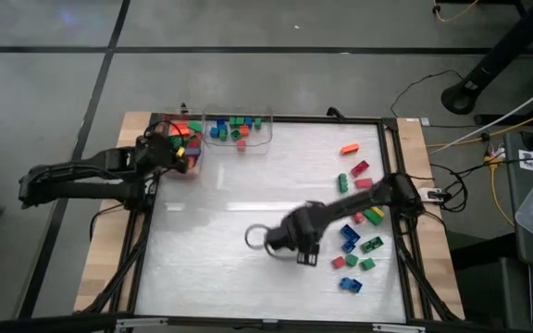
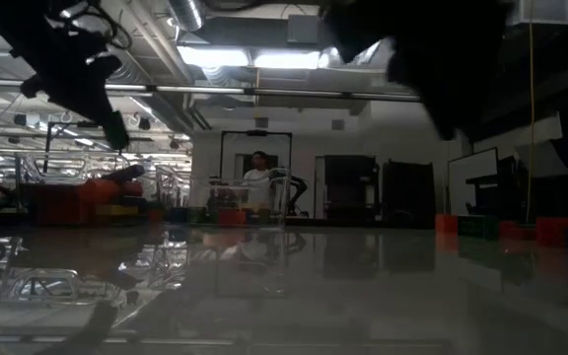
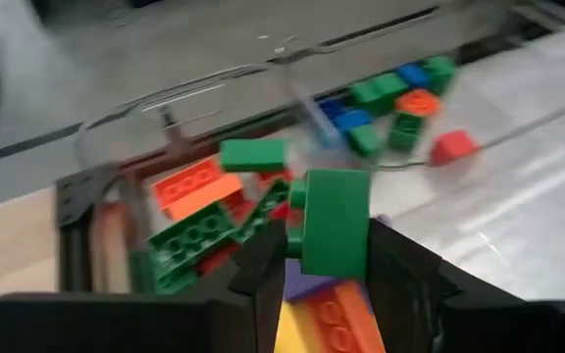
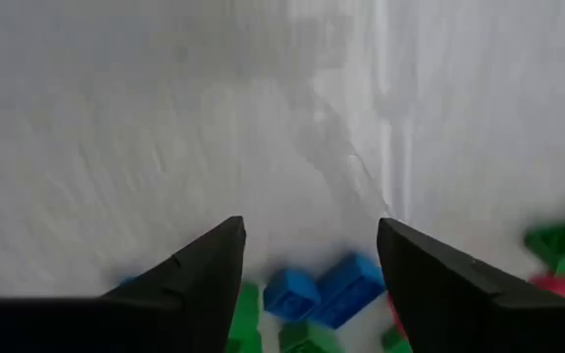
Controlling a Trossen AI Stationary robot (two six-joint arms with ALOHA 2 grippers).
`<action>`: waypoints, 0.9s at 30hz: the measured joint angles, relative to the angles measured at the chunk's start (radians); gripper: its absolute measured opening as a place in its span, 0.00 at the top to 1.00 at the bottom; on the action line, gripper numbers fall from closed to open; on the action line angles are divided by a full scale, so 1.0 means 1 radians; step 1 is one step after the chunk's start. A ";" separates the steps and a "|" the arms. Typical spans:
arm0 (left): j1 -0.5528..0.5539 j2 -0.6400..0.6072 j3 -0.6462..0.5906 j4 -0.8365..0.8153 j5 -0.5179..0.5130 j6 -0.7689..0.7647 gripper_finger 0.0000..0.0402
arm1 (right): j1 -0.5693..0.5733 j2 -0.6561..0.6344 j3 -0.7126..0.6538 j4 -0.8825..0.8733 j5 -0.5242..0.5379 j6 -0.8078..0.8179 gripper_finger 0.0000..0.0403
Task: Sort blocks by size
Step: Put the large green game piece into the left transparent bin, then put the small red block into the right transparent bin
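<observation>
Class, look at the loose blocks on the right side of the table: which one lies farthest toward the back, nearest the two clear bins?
The orange block. It sits alone, behind the red and green blocks.

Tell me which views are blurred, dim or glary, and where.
Low view: dim and backlit by the ceiling lights, both arms dark silhouettes, the table mirroring the room. Left wrist view: motion-smeared, though the green block between the left gripper's fingers reads clearly. Right wrist view: soft, the blue blocks fuzzy. High view: mild sheen on the table's white surface.
</observation>
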 joint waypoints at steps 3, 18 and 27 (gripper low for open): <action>0.037 0.008 -0.029 0.009 -0.006 0.010 0.70 | 0.069 0.000 -0.030 -0.016 0.019 0.086 0.42; 0.097 0.039 -0.085 0.050 0.058 -0.092 0.68 | 0.292 0.001 -0.059 -0.007 -0.002 0.090 0.42; 0.097 0.039 -0.085 0.063 0.152 -0.095 0.68 | 0.296 0.002 -0.069 0.004 0.052 0.044 0.42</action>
